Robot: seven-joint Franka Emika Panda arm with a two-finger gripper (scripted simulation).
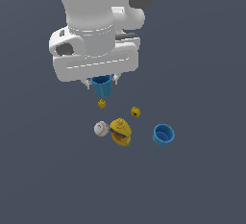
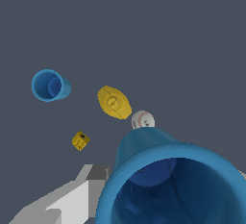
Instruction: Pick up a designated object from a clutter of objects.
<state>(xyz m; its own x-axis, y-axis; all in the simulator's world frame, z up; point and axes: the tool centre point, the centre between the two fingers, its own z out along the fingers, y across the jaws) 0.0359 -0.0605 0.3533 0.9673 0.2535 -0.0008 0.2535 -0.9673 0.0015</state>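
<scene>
In the exterior view the end effector (image 1: 102, 82) grips the small blue cup (image 1: 103, 86) above the yellow bottle (image 1: 120, 131), with baseball (image 1: 101, 129), two blocks and larger blue cup (image 1: 163, 134) around the bottle, while the wrist view shows the held cup's rim (image 2: 168, 180) near a grey finger (image 2: 77, 196), closed on it.
</scene>
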